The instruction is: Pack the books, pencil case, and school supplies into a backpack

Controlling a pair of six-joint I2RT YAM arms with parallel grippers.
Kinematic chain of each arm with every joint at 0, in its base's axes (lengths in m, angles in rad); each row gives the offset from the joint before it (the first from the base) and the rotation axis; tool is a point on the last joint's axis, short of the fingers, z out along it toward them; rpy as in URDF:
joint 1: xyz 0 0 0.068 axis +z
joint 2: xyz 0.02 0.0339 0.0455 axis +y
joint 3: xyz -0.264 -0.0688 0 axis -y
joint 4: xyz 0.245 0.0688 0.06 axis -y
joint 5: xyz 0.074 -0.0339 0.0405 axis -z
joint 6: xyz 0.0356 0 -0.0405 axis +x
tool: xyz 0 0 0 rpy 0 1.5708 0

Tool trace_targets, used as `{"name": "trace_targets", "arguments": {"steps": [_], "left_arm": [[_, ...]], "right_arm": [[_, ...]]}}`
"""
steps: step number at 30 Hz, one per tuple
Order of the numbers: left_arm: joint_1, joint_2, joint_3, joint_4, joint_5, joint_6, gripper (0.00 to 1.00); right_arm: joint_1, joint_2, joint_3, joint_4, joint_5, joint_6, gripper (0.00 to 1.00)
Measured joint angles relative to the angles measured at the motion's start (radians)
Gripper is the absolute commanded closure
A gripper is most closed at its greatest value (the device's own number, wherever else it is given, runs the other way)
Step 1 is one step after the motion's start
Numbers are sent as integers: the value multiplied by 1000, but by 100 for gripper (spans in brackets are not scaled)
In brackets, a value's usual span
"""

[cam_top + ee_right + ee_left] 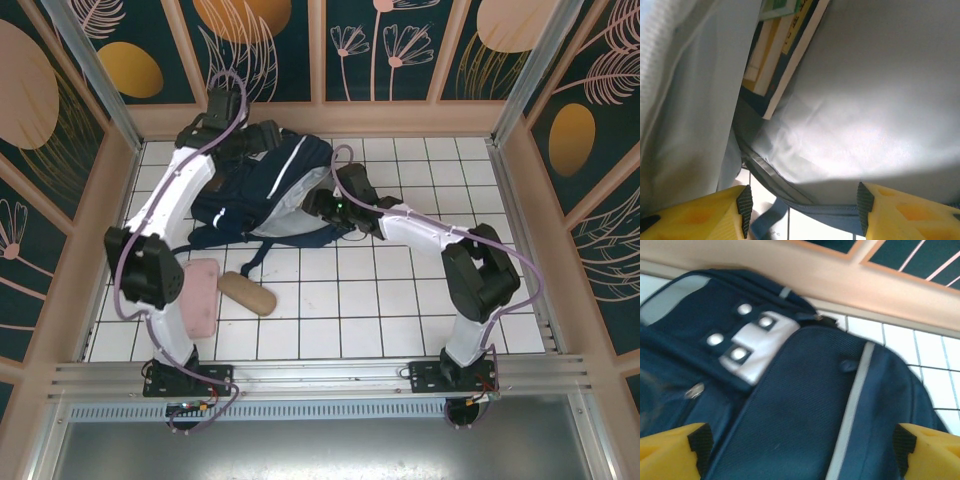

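Left claw (801,442) spread wide above large navy-blue fabric backpack (790,405); right claw (802,205) spread, empty, at its pale-lined mouth, thin flat books (777,55) tucked inside.

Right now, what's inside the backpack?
Inside the backpack, a few books stand on edge against its pale lining; yellow and green covers show. Their count and anything deeper are covered by the fabric.
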Motion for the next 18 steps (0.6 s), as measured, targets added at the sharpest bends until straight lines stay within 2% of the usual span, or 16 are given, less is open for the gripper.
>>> {"name": "trace_targets", "arguments": {"steps": [9, 18], "left_arm": [[153, -384, -466, 33, -116, -85, 3], [267, -521, -836, 20, -189, -145, 1]], "right_arm": [[26, -75, -76, -48, 37, -36, 40], [64, -108, -115, -68, 45, -48, 40]]}}
